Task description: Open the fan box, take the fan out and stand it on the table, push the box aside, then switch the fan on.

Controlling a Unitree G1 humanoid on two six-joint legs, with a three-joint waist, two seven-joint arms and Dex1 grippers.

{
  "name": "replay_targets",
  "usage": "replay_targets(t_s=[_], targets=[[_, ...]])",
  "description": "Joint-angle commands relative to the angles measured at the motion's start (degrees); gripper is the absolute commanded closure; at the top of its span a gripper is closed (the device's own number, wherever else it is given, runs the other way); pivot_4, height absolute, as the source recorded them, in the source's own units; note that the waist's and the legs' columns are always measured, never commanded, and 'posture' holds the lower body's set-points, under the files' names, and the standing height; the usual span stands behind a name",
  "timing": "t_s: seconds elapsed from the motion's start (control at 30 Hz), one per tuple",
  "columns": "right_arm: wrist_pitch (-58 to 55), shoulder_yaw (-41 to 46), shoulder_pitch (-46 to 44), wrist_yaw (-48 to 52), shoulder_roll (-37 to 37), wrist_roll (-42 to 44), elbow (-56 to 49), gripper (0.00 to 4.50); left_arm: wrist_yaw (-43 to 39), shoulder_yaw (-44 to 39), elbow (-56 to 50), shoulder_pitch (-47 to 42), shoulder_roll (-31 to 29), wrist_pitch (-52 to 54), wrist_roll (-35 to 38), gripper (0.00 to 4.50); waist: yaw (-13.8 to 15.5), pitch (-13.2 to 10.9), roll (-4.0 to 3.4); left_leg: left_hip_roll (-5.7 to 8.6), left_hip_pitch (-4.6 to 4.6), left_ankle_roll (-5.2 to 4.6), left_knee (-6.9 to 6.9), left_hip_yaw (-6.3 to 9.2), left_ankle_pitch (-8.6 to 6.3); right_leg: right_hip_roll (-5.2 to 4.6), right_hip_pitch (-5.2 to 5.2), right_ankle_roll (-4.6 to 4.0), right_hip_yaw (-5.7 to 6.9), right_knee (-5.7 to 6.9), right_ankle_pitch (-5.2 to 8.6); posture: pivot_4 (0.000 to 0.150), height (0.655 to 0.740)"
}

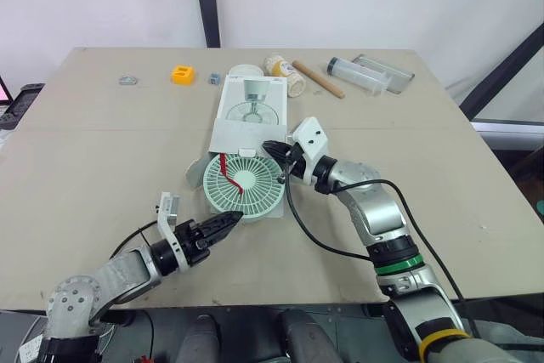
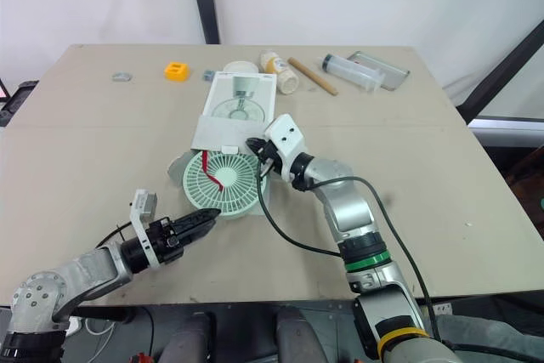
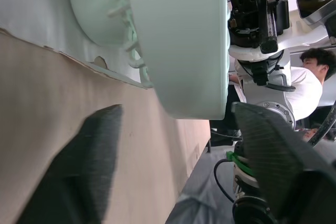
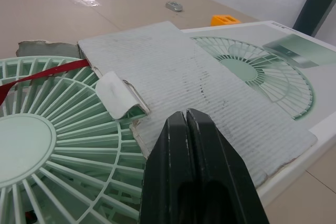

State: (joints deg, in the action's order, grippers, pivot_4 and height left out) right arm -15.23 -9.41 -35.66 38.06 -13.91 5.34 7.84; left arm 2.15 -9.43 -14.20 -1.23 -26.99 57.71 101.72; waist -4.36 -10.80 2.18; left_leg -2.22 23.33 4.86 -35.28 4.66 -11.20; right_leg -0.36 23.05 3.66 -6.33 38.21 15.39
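Note:
A mint-green round fan [image 1: 242,183] lies flat on the table with a red strap across its grille. Its far edge sits under the open flap [image 1: 238,135] of the white fan box [image 1: 249,108], which has a fan pictured on its top. My left gripper [image 1: 236,218] is open at the fan's near rim; in the left wrist view the rim [image 3: 178,51] lies just ahead of the two spread fingers. My right gripper [image 1: 272,149] is shut and holds nothing. Its tips [image 4: 186,124] rest at the flap's corner by the fan's far right edge.
Along the table's far side lie an orange block [image 1: 183,74], two small grey pieces [image 1: 128,80], a white roll [image 1: 245,72], a jar [image 1: 285,70], a wooden stick [image 1: 319,79] and a clear tube [image 1: 357,74]. A person [image 3: 310,72] appears in the left wrist view.

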Motion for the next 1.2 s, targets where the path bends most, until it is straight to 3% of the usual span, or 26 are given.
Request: replay_targets(t_s=[0.03, 0.83, 0.93, 1.1, 1.2], targets=[[-0.85, -0.86, 0.83, -0.10, 0.29, -0.27, 1.21, 4.50, -1.45, -1.68, 0.26, -0.87, -1.13, -1.02, 2.04, 0.48, 0.00, 0.00, 0.00, 0.00, 0.01, 0.00, 0.00, -0.01, 0.00, -0.01, 0.00, 0.00, 0.00, 0.00, 0.00, 0.150, 0.7400], [-0.62, -1.00, 0.58, -0.36, 0.61, -0.44, 1.75, 4.50, -4.60, -2.40, 7.66, -5.44, 2.93, -3.03, 2.98, 0.48, -0.06, 0.00, 0.00, -0.02, 0.01, 0.00, 0.01, -0.04, 0.00, 0.01, 0.01, 0.00, 0.00, -0.02, -0.03, 0.150, 0.7400], [-0.64, -1.04, 0.60, -0.33, 0.59, -0.46, 1.72, 4.50, -5.49, -2.77, 8.97, -5.71, 2.34, -2.40, 2.77, 1.09, -0.06, 0.00, 0.00, -0.02, 0.01, 0.00, 0.01, -0.04, 0.00, 0.01, 0.01, 0.01, 0.00, -0.02, -0.03, 0.150, 0.7400], [-0.74, -1.08, 0.66, -0.32, 0.55, -0.47, 1.58, 4.50, -5.57, -2.62, 9.25, -5.74, 1.25, -0.52, 4.13, 2.74, -0.11, 0.00, 0.00, -0.03, 0.01, 0.00, 0.01, -0.04, 0.00, 0.03, 0.02, 0.00, 0.00, -0.01, -0.03, 0.150, 0.7400], [-0.70, -1.09, 0.71, -0.27, 0.50, -0.47, 1.50, 4.50, -5.06, -2.38, 8.40, -4.79, 0.48, 0.38, 5.70, 2.93, -0.12, 0.00, 0.00, -0.04, 0.01, 0.00, 0.01, -0.04, 0.00, 0.03, 0.02, 0.00, 0.00, -0.02, -0.03, 0.150, 0.7400]])
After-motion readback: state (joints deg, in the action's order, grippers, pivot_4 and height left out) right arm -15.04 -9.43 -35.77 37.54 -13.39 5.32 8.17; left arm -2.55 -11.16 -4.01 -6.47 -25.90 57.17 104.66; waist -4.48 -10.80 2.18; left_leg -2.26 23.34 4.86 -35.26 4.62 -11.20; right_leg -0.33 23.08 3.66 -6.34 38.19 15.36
